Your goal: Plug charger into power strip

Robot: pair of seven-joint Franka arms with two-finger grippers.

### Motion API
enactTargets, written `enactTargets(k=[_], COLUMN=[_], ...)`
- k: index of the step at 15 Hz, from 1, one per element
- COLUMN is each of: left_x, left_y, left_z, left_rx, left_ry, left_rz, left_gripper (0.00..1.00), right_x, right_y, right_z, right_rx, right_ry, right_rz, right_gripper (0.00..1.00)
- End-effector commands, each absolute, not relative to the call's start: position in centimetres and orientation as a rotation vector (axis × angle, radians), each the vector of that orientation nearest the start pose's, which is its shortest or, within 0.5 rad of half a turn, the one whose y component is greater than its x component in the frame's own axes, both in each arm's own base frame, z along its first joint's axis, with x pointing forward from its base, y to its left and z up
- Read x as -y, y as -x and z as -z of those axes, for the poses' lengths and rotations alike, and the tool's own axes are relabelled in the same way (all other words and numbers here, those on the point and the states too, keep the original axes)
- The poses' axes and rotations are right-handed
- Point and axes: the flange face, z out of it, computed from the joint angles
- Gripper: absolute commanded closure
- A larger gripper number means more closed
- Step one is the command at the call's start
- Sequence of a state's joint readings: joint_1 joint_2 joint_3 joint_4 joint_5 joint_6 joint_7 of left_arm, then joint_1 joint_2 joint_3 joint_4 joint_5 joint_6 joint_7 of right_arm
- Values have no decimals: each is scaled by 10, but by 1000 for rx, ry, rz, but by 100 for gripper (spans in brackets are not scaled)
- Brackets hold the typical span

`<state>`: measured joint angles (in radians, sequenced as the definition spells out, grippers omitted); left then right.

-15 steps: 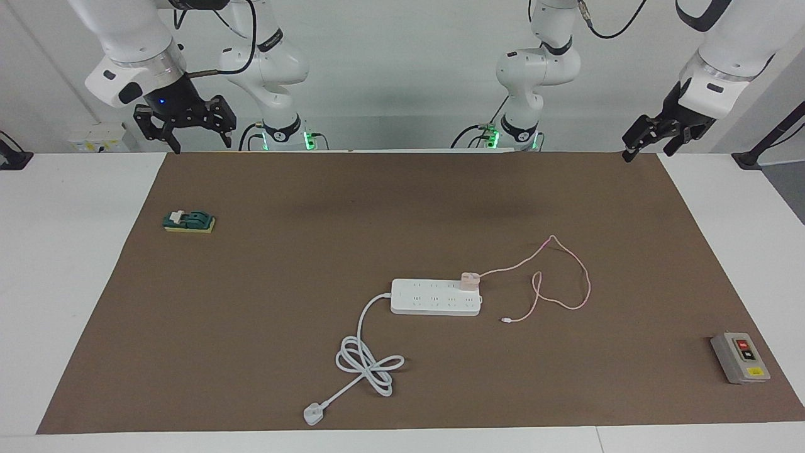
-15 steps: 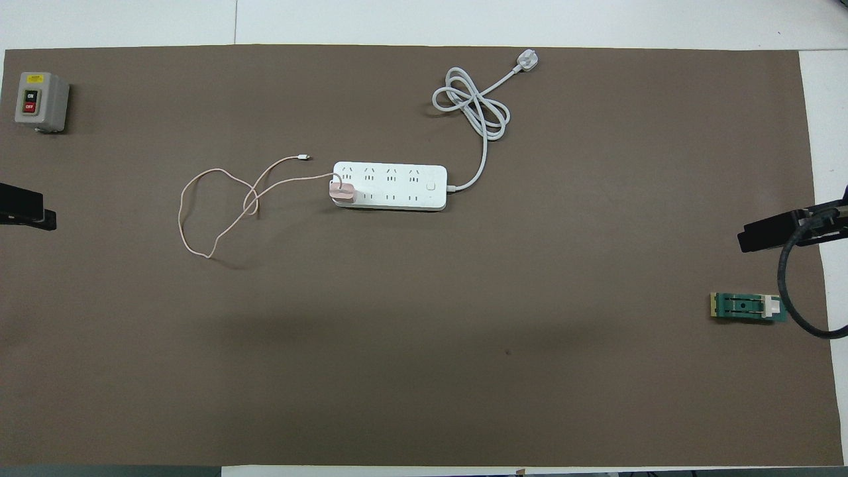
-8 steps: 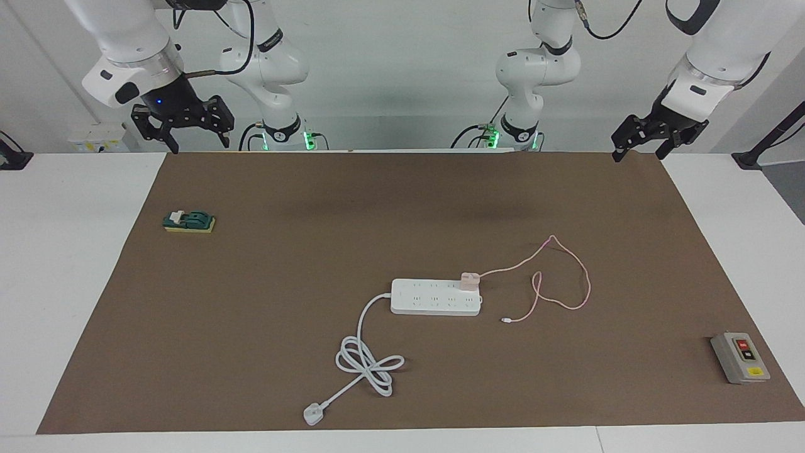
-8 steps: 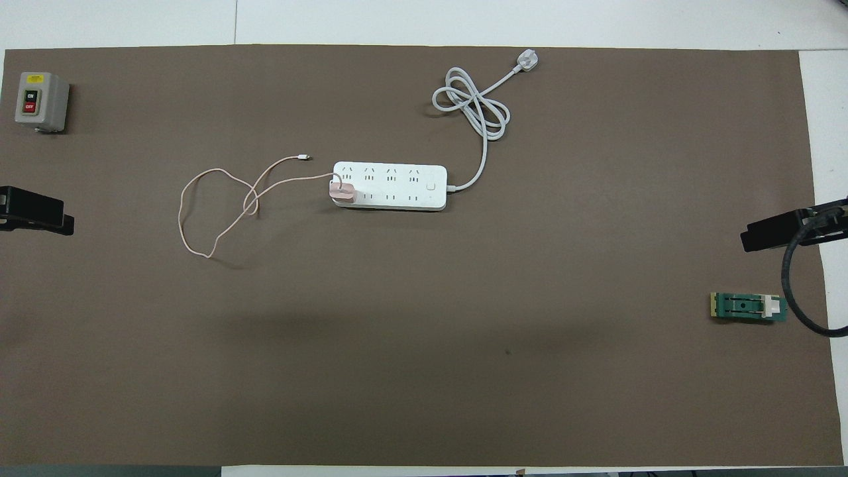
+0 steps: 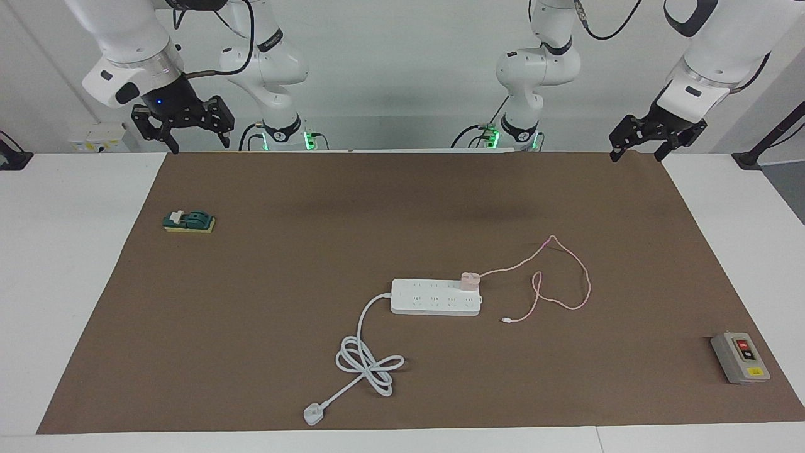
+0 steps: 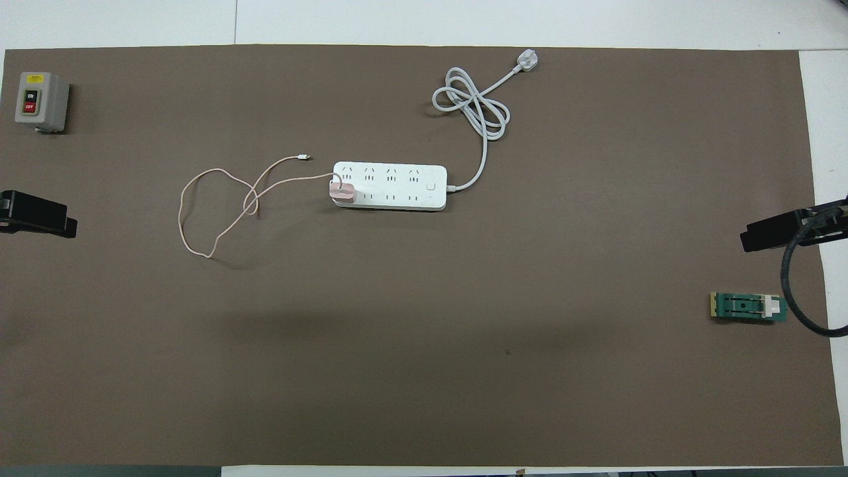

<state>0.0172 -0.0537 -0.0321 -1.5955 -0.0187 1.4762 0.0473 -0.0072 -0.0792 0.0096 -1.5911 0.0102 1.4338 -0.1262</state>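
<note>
Item: charger [image 5: 470, 280], seated on the power strip [image 5: 435, 297] at mid-mat, at the strip's end toward my left arm; its pink cable [image 5: 561, 277] trails loose beside it. Plugging-in judged done. My left gripper [image 5: 636, 135] and right gripper [image 5: 183, 123]: both open, empty, raised at the mat's left and right edges. Nothing left but waiting.

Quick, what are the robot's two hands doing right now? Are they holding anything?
Left gripper: open, holding nothing, up over the brown mat's left edge.
Right gripper: open, holding nothing, up over the mat's right edge.
</note>
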Motion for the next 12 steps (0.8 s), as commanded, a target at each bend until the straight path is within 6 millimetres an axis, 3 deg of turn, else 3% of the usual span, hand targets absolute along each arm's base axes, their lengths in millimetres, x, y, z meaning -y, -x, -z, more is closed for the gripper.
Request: enactTargets(k=[1,12], left_x=[12,6], left_y=[-519,-519], left_z=[-634,-635], left_rx=[-134,-120], left_ry=[3150,3153], left_rz=[-104,-108], left_gripper=[0,0], right_x=[4,9], right_y=[-509,-508], right_z=[-647,-647], right_rx=[204,190], right_ry=[3127,3126], right_rz=[-115,-117], right_gripper=[0,0])
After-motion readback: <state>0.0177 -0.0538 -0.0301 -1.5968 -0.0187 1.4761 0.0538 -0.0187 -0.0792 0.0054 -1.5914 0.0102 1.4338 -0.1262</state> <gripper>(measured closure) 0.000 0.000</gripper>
